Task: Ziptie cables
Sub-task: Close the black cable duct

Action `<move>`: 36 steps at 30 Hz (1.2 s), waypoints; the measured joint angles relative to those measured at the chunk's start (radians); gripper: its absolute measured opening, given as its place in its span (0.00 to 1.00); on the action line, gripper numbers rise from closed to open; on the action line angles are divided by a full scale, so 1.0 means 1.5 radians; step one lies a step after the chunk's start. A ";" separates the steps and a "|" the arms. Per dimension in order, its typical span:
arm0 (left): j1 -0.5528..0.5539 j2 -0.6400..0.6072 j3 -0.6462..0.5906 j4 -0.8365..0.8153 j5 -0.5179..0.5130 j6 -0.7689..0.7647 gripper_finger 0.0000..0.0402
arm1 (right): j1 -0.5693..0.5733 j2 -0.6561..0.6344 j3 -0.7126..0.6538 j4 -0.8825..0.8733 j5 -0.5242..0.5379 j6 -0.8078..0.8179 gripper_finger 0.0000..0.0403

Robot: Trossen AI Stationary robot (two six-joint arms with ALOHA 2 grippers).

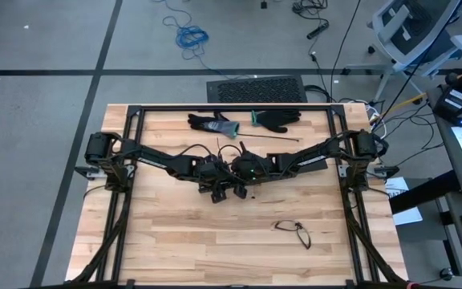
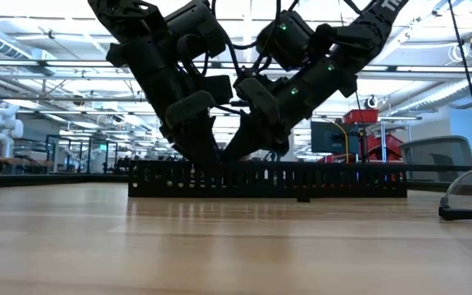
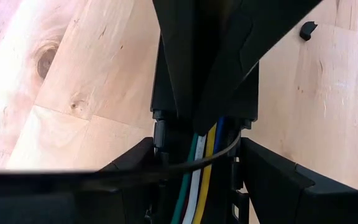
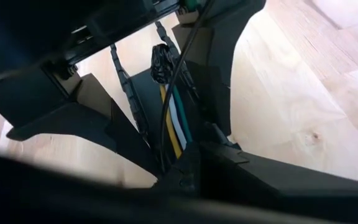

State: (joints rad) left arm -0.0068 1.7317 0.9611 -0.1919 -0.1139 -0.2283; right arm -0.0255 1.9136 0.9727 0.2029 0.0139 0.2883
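Here, cables [image 3: 197, 177]: running lengthwise between both tools, frame centre
left tool [image 1: 215, 190]: gaping partway, straddling cables
right tool [image 1: 243, 189]: clamping shut, contents unclear

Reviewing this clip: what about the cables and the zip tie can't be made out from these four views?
- High view: the cables are hidden under both grippers, left gripper and right gripper.
- Low view: the black duct screens the fingertips.
- Left wrist view: only a short stretch of cables shows; both ends are hidden.
- Right wrist view: whether the zip tie is cinched cannot be told.
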 joint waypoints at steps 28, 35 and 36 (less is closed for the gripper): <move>0.000 0.000 0.001 0.003 0.000 0.001 0.55 | -0.055 -0.156 0.000 -0.298 0.011 -0.031 0.00; 0.000 0.000 0.001 0.004 0.001 0.000 0.55 | -0.041 -0.154 0.001 -0.314 0.017 -0.046 0.00; 0.000 0.000 0.001 0.005 0.001 0.000 0.55 | -0.040 -0.154 0.001 -0.314 0.017 -0.046 0.00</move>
State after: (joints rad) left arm -0.0071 1.7317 0.9627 -0.1849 -0.1127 -0.2279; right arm -0.0856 1.6825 0.9737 -0.2688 0.0392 0.2198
